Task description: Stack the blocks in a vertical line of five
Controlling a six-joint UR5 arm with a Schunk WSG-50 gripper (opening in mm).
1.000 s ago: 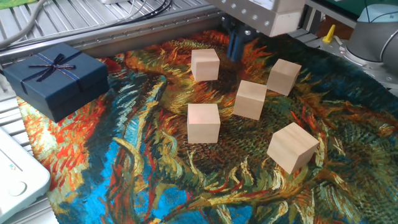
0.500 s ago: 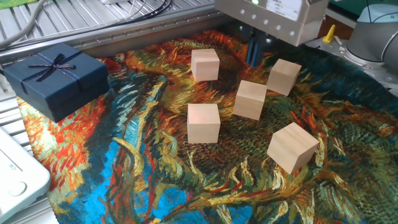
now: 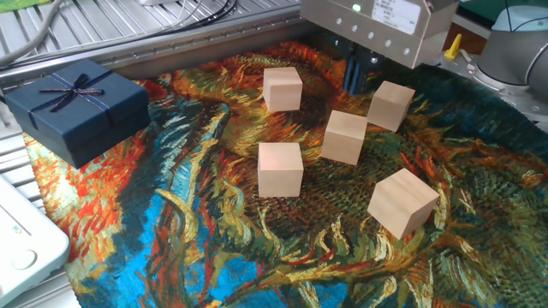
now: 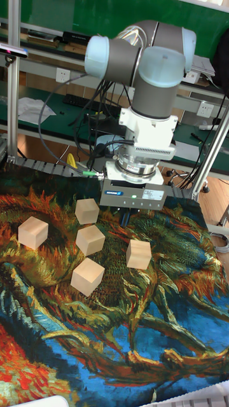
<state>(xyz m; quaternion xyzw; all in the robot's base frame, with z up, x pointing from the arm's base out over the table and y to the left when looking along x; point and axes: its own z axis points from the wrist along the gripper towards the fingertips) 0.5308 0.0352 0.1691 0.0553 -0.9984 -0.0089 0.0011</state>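
Five pale wooden blocks lie apart on the painted cloth, none stacked: one at the back left (image 3: 282,88), one at the back right (image 3: 391,105), one in the middle (image 3: 345,136), one in front (image 3: 280,168), and a tilted one at the near right (image 3: 402,202). My gripper (image 3: 358,73) hangs over the back of the cloth between the two back blocks, just behind the middle one. Its blue fingers (image 3: 350,73) look closed and hold nothing. The tall fixed view shows the gripper (image 4: 126,219) low between two of the blocks (image 4: 87,211) (image 4: 138,254).
A dark navy gift box (image 3: 75,107) with a ribbon bow stands at the left edge of the cloth. A white device (image 3: 21,244) sits at the near left corner. Metal rails and cables run along the back, and the arm's base (image 3: 514,47) is at the far right.
The gripper has moved right, from behind the back left block to the gap between the two back blocks. The blocks have not moved.
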